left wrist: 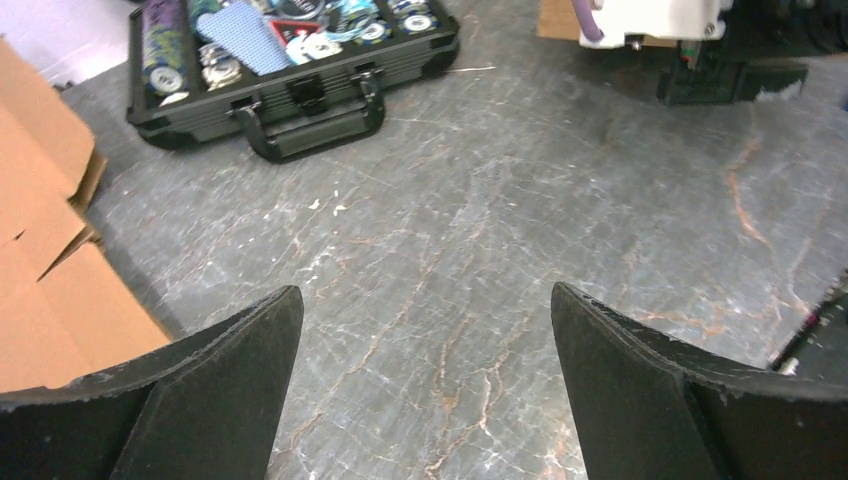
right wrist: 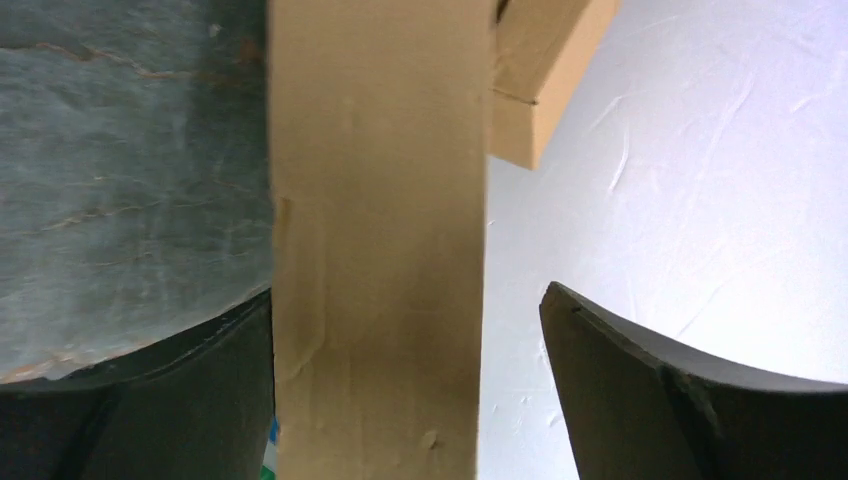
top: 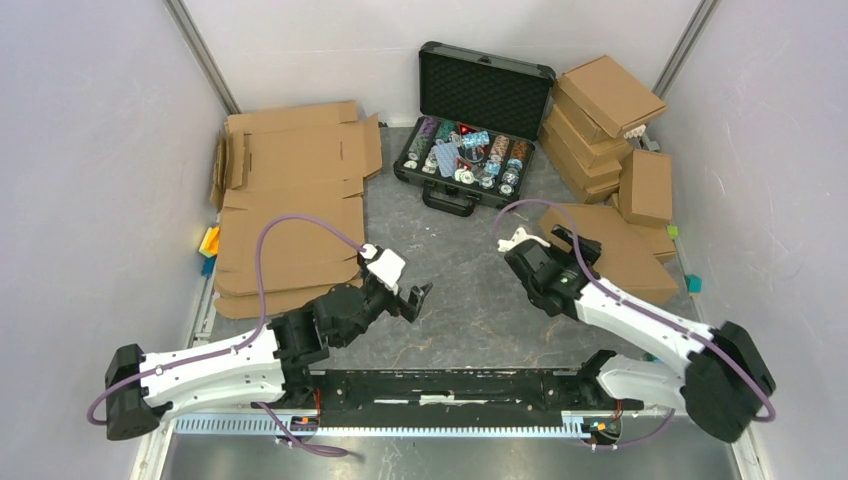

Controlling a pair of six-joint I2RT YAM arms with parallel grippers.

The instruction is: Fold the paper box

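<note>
A folded brown paper box (top: 618, 252) lies at the right of the table. My right gripper (top: 578, 246) straddles its near-left edge. In the right wrist view a band of the cardboard (right wrist: 380, 200) stands between the jaws: it lies against the left finger (right wrist: 200, 400), while a gap separates it from the right finger (right wrist: 680, 400), so the gripper is open. My left gripper (top: 415, 298) hangs open over bare table (left wrist: 425, 290) with nothing between its fingers. Flat cardboard blanks (top: 290, 210) are piled at the left.
An open black case (top: 470, 130) with colourful chips stands at the back centre, also seen in the left wrist view (left wrist: 290, 80). Folded boxes (top: 600, 120) are stacked at the back right. Small coloured blocks (top: 209, 242) lie by the left wall. White walls close in both sides.
</note>
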